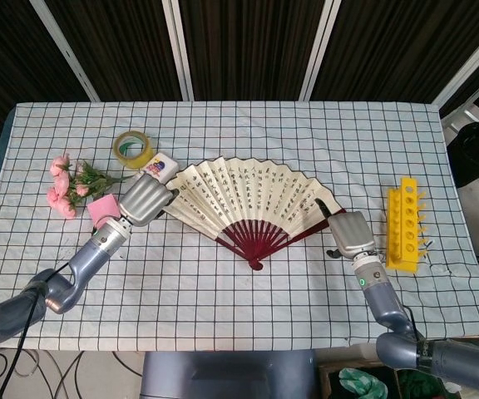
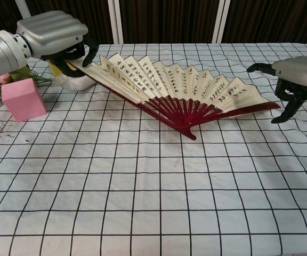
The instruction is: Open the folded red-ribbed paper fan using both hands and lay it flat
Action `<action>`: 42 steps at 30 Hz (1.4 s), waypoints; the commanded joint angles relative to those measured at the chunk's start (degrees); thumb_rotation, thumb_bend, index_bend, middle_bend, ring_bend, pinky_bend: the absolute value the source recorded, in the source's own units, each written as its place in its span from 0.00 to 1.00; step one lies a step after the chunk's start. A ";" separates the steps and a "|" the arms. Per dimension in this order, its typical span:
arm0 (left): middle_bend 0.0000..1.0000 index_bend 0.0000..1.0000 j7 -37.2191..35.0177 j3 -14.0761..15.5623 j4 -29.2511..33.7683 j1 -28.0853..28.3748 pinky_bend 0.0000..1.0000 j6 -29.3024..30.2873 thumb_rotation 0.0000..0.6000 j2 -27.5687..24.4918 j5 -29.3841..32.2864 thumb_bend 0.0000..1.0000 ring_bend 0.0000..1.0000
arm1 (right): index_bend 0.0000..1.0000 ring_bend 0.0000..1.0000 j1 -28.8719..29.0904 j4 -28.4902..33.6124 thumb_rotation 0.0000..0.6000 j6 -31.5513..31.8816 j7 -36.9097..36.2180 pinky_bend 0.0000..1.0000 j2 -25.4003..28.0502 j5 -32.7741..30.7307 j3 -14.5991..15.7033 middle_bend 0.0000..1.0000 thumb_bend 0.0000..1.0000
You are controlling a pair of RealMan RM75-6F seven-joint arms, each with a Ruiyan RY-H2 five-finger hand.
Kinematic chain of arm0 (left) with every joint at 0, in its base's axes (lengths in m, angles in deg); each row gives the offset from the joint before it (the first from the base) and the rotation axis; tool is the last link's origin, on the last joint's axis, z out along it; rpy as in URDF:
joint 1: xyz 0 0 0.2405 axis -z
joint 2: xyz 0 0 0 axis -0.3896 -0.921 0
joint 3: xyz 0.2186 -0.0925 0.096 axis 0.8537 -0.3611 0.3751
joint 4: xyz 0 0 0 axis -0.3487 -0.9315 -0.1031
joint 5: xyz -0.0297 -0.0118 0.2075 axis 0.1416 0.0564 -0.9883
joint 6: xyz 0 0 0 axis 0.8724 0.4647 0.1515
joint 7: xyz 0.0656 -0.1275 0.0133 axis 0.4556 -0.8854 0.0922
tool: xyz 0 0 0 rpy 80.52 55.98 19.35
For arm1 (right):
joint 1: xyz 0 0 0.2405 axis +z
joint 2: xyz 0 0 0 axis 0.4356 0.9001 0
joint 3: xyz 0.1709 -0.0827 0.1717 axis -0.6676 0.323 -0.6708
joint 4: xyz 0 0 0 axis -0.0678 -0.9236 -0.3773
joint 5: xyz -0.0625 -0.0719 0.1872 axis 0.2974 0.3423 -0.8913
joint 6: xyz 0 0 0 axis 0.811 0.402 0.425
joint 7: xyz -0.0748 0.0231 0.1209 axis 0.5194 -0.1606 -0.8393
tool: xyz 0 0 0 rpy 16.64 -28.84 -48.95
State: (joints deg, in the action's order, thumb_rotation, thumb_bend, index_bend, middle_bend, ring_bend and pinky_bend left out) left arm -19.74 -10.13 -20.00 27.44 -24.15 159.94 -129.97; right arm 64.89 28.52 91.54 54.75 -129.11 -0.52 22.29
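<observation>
On the checked tablecloth (image 1: 248,316) the fan (image 1: 252,193) lies spread open; my left hand (image 1: 144,200) grips its left end rib, and my right hand (image 1: 349,233), fingers apart and empty, sits just beside its right end.

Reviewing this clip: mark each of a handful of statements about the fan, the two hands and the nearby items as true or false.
1. The fan is spread open. True.
2. The right hand grips the fan's right end rib. False: its fingers are apart and clear of the rib, holding nothing.
3. The left hand is at the fan's left end. True: its fingers curl around the outer rib there.
4. The yellow rack lies left of the fan. False: it lies to the right, beyond the right hand.
5. The pink block sits on top of the fan. False: it stands on the tablecloth, beside the flowers.
</observation>
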 commanded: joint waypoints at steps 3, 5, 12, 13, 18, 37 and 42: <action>0.70 0.27 2.71 1.06 4.53 -0.73 0.73 -2.62 1.00 -2.34 0.90 0.00 0.70 | 0.00 0.95 -0.69 1.86 1.00 1.05 0.36 0.88 1.32 0.12 0.19 0.86 0.02; 0.61 0.19 4.24 1.11 6.75 -1.03 0.65 -3.75 1.00 -3.47 1.81 0.00 0.63 | 0.00 0.94 -0.99 2.72 1.00 1.49 0.52 0.88 1.83 0.18 0.32 0.85 0.02; 0.36 0.06 11.59 0.91 16.52 -3.11 0.39 -5.75 1.00 -8.60 6.12 0.00 0.43 | 0.00 0.93 -2.41 6.35 1.00 3.52 1.17 0.87 3.97 0.32 0.94 0.83 0.02; 0.33 0.05 12.81 0.88 18.27 -3.61 0.36 -5.82 1.00 -9.60 6.98 0.00 0.41 | 0.00 0.92 -2.70 7.05 1.00 3.94 1.20 0.86 4.37 0.40 1.02 0.82 0.02; 0.23 0.04 16.40 0.53 25.73 -6.33 0.25 -3.15 1.00 -13.81 9.37 0.00 0.29 | 0.00 0.83 -4.14 10.25 1.00 6.19 1.06 0.75 6.30 1.69 1.48 0.71 0.02; 0.00 0.00 9.97 6.66 42.31 -33.43 0.00 29.73 1.00 -28.07 8.12 0.00 0.00 | 0.00 0.00 -24.82 19.24 1.00 29.80 -16.57 0.18 23.31 21.30 10.09 0.00 0.02; 0.00 0.00 5.76 9.04 40.87 -39.31 0.00 34.02 1.00 -29.41 7.15 0.00 0.00 | 0.00 0.00 -30.45 15.90 1.00 34.66 -22.41 0.18 25.32 23.51 11.70 0.00 0.02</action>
State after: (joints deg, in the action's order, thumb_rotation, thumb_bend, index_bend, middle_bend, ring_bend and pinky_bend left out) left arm -11.96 -2.36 21.37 -9.82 8.21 131.42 -122.12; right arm 36.41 46.03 124.64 34.21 -104.81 21.79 32.97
